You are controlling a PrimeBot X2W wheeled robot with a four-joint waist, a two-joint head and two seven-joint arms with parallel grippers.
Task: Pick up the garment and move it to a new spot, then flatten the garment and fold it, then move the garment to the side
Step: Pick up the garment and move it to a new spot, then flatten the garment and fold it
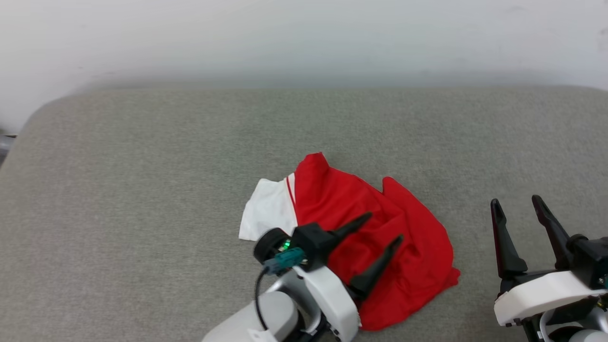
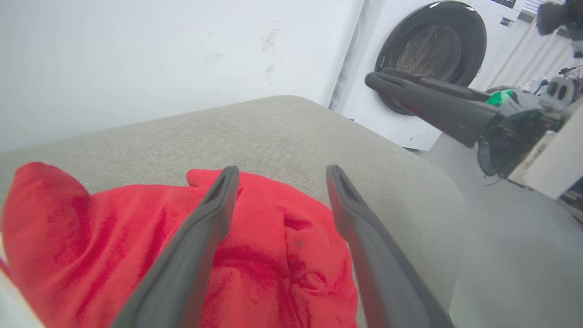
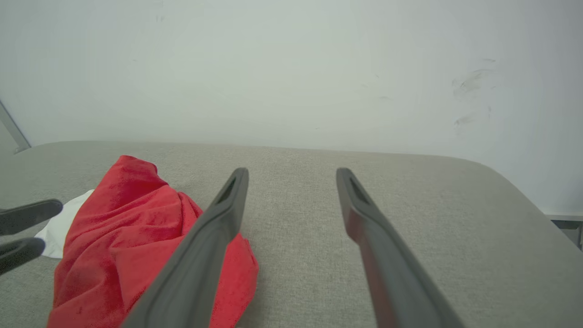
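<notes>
Left gripper (image 1: 384, 227): I am holding it wide open over the red jersey (image 1: 418, 247).
Right gripper (image 1: 515, 199): wide open, beside the jersey.
Jersey: lying crumpled; flattening, folding are waiting.

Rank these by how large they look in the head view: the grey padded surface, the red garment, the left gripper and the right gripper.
1. grey padded surface
2. garment
3. left gripper and right gripper: they look much alike, so neither is ranked above the other.
</notes>
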